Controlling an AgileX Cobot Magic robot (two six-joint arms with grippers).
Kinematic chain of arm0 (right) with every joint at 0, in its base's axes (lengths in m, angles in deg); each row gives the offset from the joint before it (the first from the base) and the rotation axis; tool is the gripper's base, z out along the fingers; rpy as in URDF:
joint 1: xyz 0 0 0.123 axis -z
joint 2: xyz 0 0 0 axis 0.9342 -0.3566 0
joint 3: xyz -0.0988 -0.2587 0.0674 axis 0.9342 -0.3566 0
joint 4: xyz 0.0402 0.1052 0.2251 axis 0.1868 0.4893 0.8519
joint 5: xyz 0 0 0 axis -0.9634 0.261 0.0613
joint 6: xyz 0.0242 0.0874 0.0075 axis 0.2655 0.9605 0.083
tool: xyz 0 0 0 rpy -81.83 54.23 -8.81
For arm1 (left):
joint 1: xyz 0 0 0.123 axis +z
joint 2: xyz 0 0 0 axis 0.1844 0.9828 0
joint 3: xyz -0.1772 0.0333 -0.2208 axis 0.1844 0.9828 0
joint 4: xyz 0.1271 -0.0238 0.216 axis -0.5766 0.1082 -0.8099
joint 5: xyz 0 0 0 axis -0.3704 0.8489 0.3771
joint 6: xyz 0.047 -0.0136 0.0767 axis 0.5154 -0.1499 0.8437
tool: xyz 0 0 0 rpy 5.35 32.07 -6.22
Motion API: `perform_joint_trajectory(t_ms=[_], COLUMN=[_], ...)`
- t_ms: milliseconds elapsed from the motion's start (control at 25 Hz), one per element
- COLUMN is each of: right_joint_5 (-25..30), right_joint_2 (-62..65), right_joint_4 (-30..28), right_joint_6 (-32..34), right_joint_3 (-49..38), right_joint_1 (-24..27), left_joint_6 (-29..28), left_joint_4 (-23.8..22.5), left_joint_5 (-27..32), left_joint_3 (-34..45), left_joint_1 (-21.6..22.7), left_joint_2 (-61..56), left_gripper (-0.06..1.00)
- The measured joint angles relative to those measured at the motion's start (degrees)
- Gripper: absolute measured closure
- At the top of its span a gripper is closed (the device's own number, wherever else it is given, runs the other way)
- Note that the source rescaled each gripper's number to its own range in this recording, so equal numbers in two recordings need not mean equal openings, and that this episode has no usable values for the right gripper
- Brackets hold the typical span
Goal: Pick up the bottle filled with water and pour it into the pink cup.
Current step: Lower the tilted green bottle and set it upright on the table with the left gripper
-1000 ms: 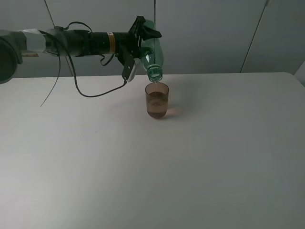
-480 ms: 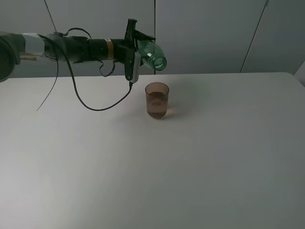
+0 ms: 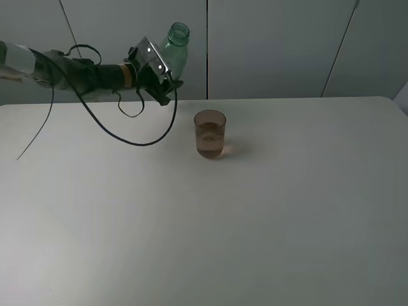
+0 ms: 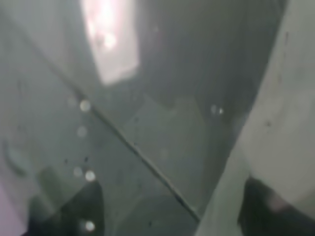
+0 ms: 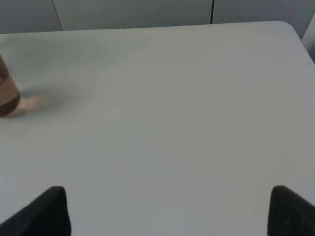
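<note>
Bottle [image 3: 173, 52], clear green plastic w/ no cap, held in the air at the back left of the white table [image 3: 255, 217], neck up and tilted a little to the right. Left gripper [image 3: 158, 71] has its jaws clamped on the bottle's lower body; arm reaches in from the left edge w/ a black cable [image 3: 121, 131] looping below it. Left wrist view is filled by blurred green plastic [image 4: 147, 123] w/ droplets. Pink cup [image 3: 210, 134] stands upright on the table, below and right of the bottle, apart from it, partly full of liquid. Right wrist view shows the cup's edge [image 5: 7, 96] far off and two dark fingertips [image 5: 47, 211] spread wide over bare table.
</note>
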Motion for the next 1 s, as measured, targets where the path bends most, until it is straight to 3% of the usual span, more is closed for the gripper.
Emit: perform_joint_trajectory(t_ms=[160,240,360,520,680,1000], right_joint_5=[0.0,0.0,0.0,0.0,0.0,0.0], right_joint_2=[0.0,0.0,0.0,0.0,0.0,0.0], right_joint_4=[0.0,0.0,0.0,0.0,0.0,0.0], right_joint_6=[0.0,0.0,0.0,0.0,0.0,0.0], right_joint_3=[0.0,0.0,0.0,0.0,0.0,0.0], right_joint_1=[0.0,0.0,0.0,0.0,0.0,0.0], left_joint_6=[-1.29,-0.75,2.87,11.39,16.28,17.27], left_joint_4=[11.34,19.56,32.78,45.21,50.07,51.39], left_joint_5=[0.25,0.35,0.35,-1.61,-6.97,-13.29], left_joint_3=[11.22,17.78,28.27,40.56,47.95,50.86], left_joint_1=[1.33,2.32,4.34,7.91,11.49,14.65], left_joint_2=[-7.67,-12.31,-18.41,-24.21,-26.0,-25.05], left_gripper=[0.94,0.94,0.94,0.94,0.94,0.94])
